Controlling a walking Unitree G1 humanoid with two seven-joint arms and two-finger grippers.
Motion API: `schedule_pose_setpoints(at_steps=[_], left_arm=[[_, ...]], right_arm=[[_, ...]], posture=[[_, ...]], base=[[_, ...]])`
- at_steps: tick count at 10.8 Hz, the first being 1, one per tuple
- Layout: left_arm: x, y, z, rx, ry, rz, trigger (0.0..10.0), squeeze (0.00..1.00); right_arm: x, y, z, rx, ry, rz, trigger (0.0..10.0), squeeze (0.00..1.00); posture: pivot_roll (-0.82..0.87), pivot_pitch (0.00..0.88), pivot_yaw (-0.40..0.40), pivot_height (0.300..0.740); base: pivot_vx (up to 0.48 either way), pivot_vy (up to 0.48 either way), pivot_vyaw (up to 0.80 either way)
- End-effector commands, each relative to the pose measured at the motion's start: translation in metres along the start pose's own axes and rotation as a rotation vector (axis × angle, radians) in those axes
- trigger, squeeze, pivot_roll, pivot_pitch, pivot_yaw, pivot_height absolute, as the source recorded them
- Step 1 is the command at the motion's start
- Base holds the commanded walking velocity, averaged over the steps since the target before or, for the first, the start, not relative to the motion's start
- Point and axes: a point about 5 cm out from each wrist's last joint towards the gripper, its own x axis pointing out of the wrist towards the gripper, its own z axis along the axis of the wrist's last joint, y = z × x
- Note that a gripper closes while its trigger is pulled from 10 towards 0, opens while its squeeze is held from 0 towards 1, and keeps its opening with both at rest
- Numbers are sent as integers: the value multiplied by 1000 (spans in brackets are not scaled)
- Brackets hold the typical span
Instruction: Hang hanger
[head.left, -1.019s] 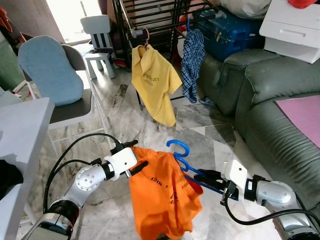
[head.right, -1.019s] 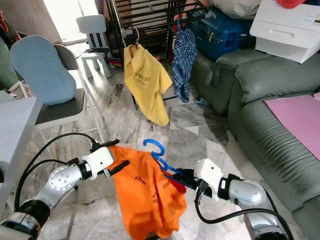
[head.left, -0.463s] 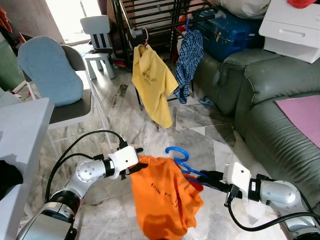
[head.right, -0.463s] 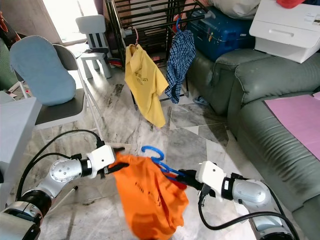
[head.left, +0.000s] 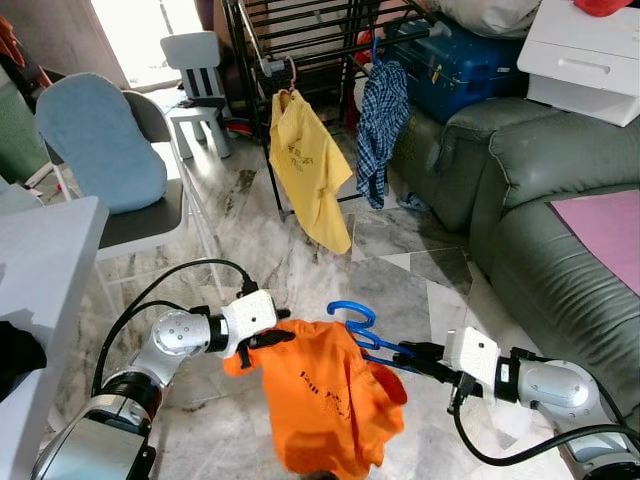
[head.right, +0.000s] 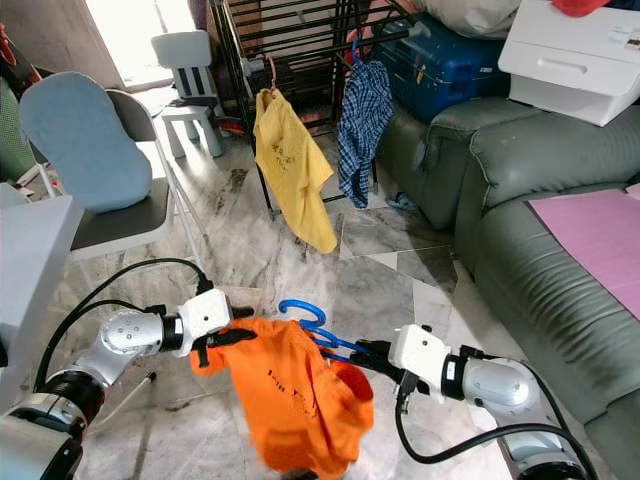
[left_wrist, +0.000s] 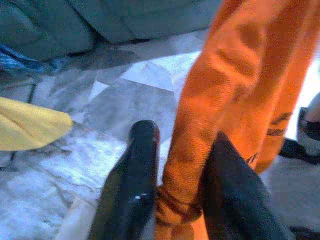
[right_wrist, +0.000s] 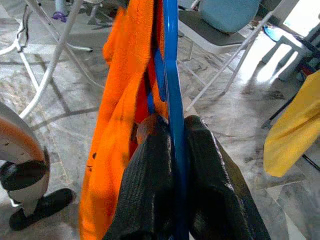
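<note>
Left eye view: right pincer (head.left: 418, 352) pinches the arm of a blue hanger (head.left: 352, 318) held low over the marble floor (head.left: 400, 270), its hook up, an orange shirt (head.left: 325, 395) draped on it. Left pincer (head.left: 265, 340) pinches the shirt's shoulder fabric. Behind, a yellow shirt (head.left: 308, 165) and a plaid shirt (head.left: 380, 118) hang on the black rack (head.left: 300, 40) beside the green sofa (head.left: 530, 190).

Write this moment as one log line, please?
left pincer: shut on orange cotton shirt | right pincer: shut on blue plastic hanger | black metal drying rack: ahead, hanger not yet hung
</note>
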Motion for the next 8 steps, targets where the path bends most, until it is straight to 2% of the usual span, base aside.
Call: schedule_pose_setpoints(at_steps=[1,3,5,6,7,8], left_arm=[[-2,3,0,-13,23,-37,0,0],[-2,0,-2,-27,34,-76,0,0],[-3,0,-3,-48,36,-66,0,0],[-3,0,-4,-50,37,-63,0,0],[-3,1,-4,-57,30,-46,0,0],[-5,0,-7,-67,36,-37,0,0]], right_arm=[[7,-8,12,-54,-59,-27,10000,0],[8,-9,12,-62,-59,-36,10000,0],[10,-11,11,-54,-56,-26,10000,0],[10,-10,11,-26,-52,-1,10000,275],[8,-11,8,32,-36,42,10000,1000],[4,-11,4,11,19,82,10000,1000]], posture=[[-242,0,138,740],[-240,0,140,740],[-241,0,142,740],[-242,0,142,740],[-241,0,140,740],[-241,0,139,740]], base=[[0,0,0],[0,0,0],[0,0,0],[0,0,0],[0,0,0],[0,0,0]])
